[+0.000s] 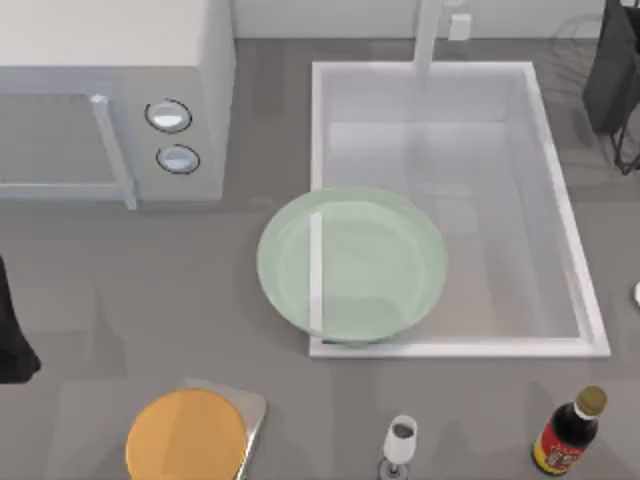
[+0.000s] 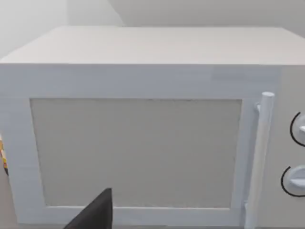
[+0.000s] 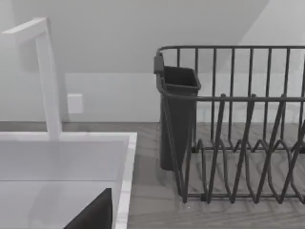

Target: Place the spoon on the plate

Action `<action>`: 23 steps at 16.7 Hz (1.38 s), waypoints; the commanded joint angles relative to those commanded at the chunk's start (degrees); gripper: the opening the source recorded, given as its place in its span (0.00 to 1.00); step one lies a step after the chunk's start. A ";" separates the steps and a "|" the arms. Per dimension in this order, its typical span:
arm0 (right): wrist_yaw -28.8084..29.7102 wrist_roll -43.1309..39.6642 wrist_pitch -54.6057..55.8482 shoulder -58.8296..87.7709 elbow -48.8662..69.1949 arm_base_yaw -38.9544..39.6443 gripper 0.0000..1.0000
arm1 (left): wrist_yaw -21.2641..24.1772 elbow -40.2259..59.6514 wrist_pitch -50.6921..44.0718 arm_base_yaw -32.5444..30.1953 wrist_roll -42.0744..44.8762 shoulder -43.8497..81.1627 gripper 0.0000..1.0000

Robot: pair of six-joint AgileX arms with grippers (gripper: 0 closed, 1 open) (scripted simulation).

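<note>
The plate [image 1: 352,264], large, round and pale green, lies in the middle of the top view, overlapping the left front corner of the sink [image 1: 560,210]. The spoon is out of view. A red-and-yellow sliver [image 2: 4,157] shows past the microwave's side in the left wrist view; I cannot tell what it is. My left arm [image 1: 12,330] stays at the table's left edge, and a dark part of its gripper [image 2: 93,214] faces the microwave door. My right arm [image 1: 612,70] is at the right, with a dark part of its gripper [image 3: 93,214] over the sink rim.
A white microwave [image 1: 110,100] fills the back left. A dark dish rack [image 3: 238,138] with a cutlery cup stands right of the sink, behind which rises a faucet [image 1: 428,35]. Along the front are an orange disc [image 1: 186,435] on a grey board, a wine glass [image 1: 400,440] and a sauce bottle [image 1: 568,432].
</note>
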 joint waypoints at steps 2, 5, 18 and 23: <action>0.00 -0.04 -0.04 0.05 0.04 -0.01 1.00 | 0.00 0.00 0.00 0.00 0.00 0.00 1.00; 0.01 -2.81 -3.11 3.75 3.24 -0.71 1.00 | 0.00 0.00 0.00 0.00 0.00 0.00 1.00; 0.17 -38.50 -42.65 64.91 44.47 -9.79 1.00 | 0.00 0.00 0.00 0.00 0.00 0.00 1.00; 0.22 -50.05 -55.44 85.91 57.81 -12.72 1.00 | 0.00 0.00 0.00 0.00 0.00 0.00 1.00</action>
